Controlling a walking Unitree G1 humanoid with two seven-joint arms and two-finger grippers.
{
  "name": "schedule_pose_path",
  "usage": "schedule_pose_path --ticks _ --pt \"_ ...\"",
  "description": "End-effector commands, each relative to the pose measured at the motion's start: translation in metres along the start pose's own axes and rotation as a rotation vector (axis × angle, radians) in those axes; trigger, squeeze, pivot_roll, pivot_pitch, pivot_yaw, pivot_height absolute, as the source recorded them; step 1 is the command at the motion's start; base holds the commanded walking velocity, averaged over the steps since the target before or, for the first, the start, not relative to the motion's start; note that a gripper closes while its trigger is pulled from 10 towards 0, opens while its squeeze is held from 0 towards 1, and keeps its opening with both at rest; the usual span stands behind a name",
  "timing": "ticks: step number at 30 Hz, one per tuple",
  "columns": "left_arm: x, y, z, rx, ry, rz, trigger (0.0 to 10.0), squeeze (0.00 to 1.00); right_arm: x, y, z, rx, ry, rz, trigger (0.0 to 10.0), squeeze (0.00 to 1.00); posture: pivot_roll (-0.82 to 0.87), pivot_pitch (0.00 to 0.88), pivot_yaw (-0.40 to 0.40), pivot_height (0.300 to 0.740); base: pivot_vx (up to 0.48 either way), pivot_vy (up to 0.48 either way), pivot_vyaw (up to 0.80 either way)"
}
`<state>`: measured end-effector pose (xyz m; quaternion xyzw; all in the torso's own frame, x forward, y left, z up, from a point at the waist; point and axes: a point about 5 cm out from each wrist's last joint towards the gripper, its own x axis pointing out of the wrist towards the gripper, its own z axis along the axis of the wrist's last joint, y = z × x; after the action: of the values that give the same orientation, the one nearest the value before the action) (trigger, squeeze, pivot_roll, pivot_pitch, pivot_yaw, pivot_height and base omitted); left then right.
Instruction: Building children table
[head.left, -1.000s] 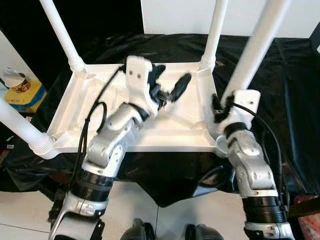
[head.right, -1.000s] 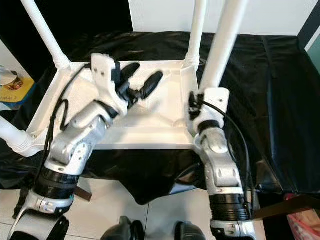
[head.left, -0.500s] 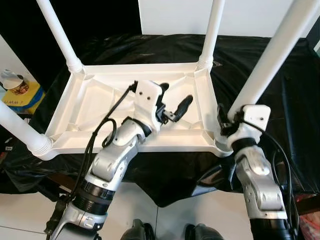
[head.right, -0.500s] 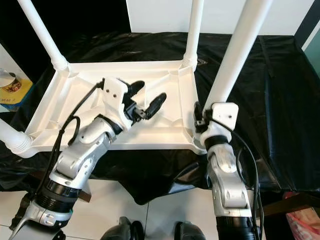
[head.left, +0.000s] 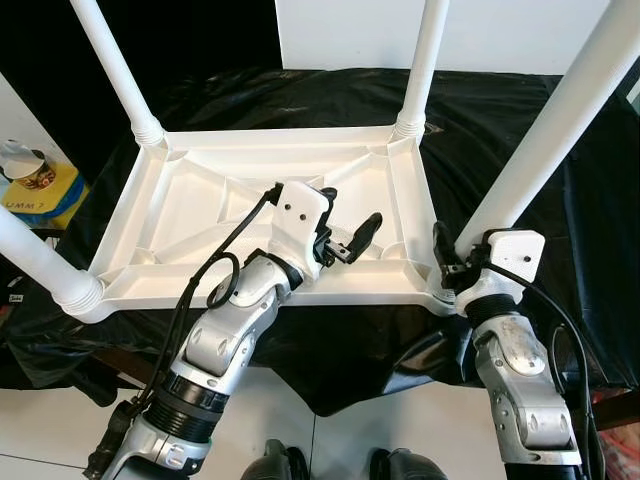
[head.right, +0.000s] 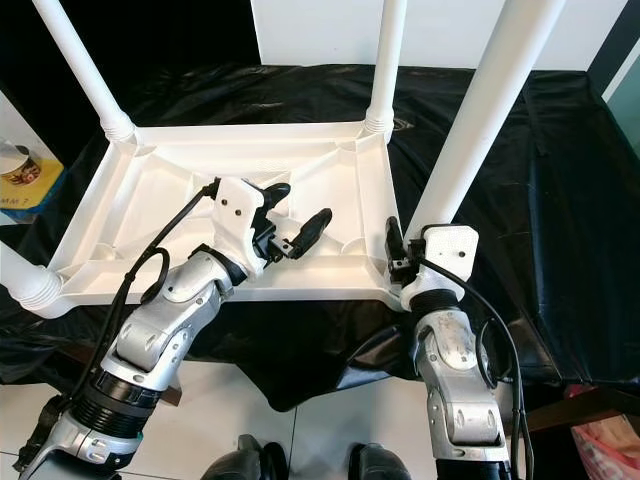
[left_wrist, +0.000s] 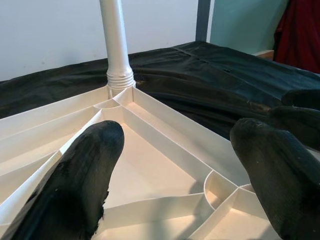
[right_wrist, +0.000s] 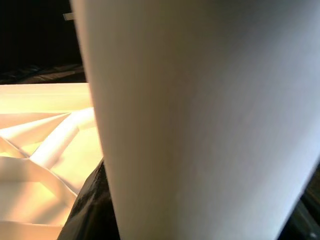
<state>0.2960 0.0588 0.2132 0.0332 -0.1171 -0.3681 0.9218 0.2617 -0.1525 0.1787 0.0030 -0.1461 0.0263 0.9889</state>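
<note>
Now table (head.left: 200, 215) upside down, legs up; left pincer (head.left: 345, 225) wide; right pincer grip unclear

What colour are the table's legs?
White. The table legs show best in the left eye view.

You have a plain white table (head.left: 200, 215) with white legs (head.left: 556, 122) on a glossy black cloth (head.left: 500, 120), and black fingers (left_wrist: 80, 185).

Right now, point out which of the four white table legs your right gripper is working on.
The near-right leg, rising from the upturned tabletop's corner closest to the right gripper, which sits at its base. The other three legs stand at corners away from that gripper.
</note>
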Motion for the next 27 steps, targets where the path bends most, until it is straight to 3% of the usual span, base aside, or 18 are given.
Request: schedule_pose_path --ticks 1,5,8,10,12,16,21,27 --pt "-0.004 -0.011 -0.004 0.012 0.014 -0.123 10.0 0.00 -0.005 0.002 -0.010 0.011 0.052 0.009 10.0 0.00 -0.10 0.166 0.026 0.740 0.000 0.000 0.00" --pt "-0.006 -0.017 -0.007 0.012 0.026 -0.169 10.0 0.00 -0.008 0.001 -0.012 0.010 0.060 0.007 10.0 0.00 -0.10 0.169 0.026 0.740 0.000 0.000 0.00" --pt "-0.014 -0.027 -0.008 0.020 0.035 -0.274 10.0 0.00 -0.009 -0.001 -0.015 0.005 0.068 0.006 10.0 0.00 -0.10 0.170 0.026 0.740 0.000 0.000 0.00" --pt "-0.014 -0.027 -0.008 0.020 0.035 -0.274 10.0 0.00 -0.009 -0.001 -0.015 0.005 0.068 0.006 10.0 0.00 -0.10 0.170 0.026 0.740 0.000 0.000 0.00" --pt "-0.021 -0.035 -0.007 0.018 0.033 -0.360 10.0 0.00 -0.009 -0.002 -0.015 0.003 0.068 0.007 10.0 0.00 -0.10 0.169 0.027 0.740 0.000 0.000 0.00" --pt "-0.026 -0.039 -0.005 0.011 0.031 -0.418 10.0 0.00 -0.008 -0.002 -0.015 0.001 0.067 0.009 10.0 0.00 -0.10 0.169 0.029 0.740 0.000 0.000 0.00" --pt "-0.039 -0.048 -0.013 0.014 0.118 -0.555 10.0 0.00 -0.008 -0.001 -0.017 -0.002 0.062 0.026 10.0 0.00 -0.10 0.168 0.028 0.740 0.000 0.000 0.00" --pt "-0.043 -0.050 -0.021 0.033 0.169 -0.570 10.0 0.00 -0.012 0.001 -0.020 -0.018 0.059 0.062 10.0 0.00 -0.10 0.169 0.029 0.740 0.000 0.000 0.00"
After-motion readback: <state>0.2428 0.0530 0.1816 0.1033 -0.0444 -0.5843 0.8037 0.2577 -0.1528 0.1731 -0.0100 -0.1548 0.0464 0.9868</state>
